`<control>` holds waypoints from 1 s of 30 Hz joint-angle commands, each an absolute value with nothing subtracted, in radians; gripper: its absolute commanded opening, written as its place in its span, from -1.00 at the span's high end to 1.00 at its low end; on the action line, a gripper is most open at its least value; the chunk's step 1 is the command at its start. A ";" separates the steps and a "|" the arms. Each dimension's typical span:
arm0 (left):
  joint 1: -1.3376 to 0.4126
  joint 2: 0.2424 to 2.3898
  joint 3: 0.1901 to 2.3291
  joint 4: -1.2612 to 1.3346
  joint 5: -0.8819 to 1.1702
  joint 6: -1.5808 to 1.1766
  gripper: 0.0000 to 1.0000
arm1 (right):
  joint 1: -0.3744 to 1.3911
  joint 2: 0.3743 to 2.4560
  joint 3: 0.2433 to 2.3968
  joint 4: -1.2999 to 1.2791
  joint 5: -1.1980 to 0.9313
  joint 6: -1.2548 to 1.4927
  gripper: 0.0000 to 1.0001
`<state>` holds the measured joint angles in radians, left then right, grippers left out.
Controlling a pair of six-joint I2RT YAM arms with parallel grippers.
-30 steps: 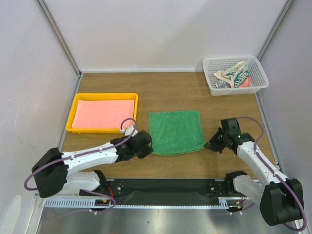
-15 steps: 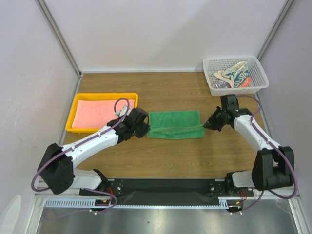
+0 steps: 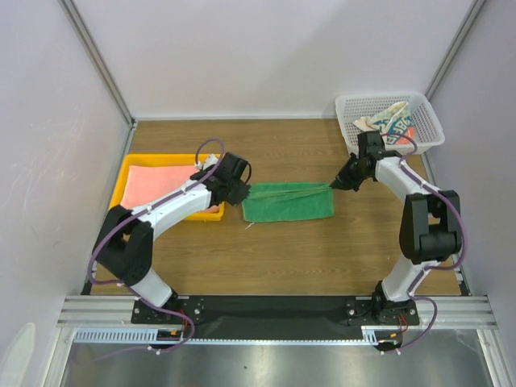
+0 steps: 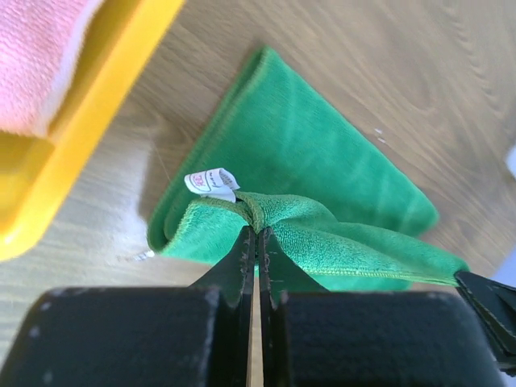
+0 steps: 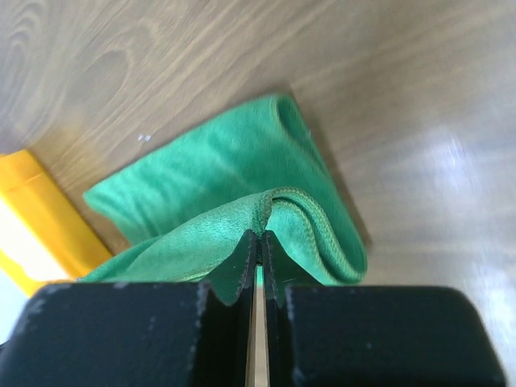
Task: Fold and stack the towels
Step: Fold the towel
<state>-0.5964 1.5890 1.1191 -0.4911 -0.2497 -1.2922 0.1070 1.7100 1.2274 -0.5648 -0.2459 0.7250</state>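
The green towel (image 3: 289,201) lies mid-table, doubled over, its upper layer stretched between both grippers along the far edge. My left gripper (image 3: 245,191) is shut on the towel's left corner (image 4: 256,211), where a white label shows. My right gripper (image 3: 334,185) is shut on the right corner (image 5: 270,208). A salmon-pink towel (image 3: 153,182) lies flat in the yellow tray (image 3: 129,164), partly under the left arm. The white-and-teal patterned towel (image 3: 389,123) sits crumpled in the white mesh basket (image 3: 427,129).
The tray stands at the left, close to the left gripper; its yellow rim (image 4: 89,129) shows in the left wrist view. The basket is in the far right corner, just behind the right arm. Bare wooden table (image 3: 290,258) lies in front of the green towel.
Both grippers have carried the green towel's near edge away from me, over onto its far edge. The towel went from a flat square to a narrow doubled strip.
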 commanded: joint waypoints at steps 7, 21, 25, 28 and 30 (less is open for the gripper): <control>-0.538 1.704 1.172 -0.463 -0.207 -1.266 0.99 | 0.097 1.884 1.361 -0.557 -0.255 0.673 1.00; -0.506 1.855 1.318 -0.502 -0.227 -1.224 0.36 | 0.091 2.037 1.516 -0.633 -0.258 0.627 0.62; -0.491 1.865 1.367 -0.450 -0.213 -1.123 -0.37 | 0.092 2.025 1.552 -0.627 -0.287 0.595 0.01; -0.489 1.855 1.413 -0.359 -0.189 -0.960 -0.47 | 0.092 1.999 1.615 -0.624 -0.313 0.557 -0.21; -0.489 1.829 1.419 -0.281 -0.148 -0.878 -0.50 | 0.092 1.987 1.650 -0.624 -0.342 0.539 -0.28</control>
<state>-0.4953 1.8725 1.3628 -0.4309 -0.1947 -1.0691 0.0956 2.0281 1.5555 -0.6353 -0.2890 0.5941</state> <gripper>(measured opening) 0.745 0.623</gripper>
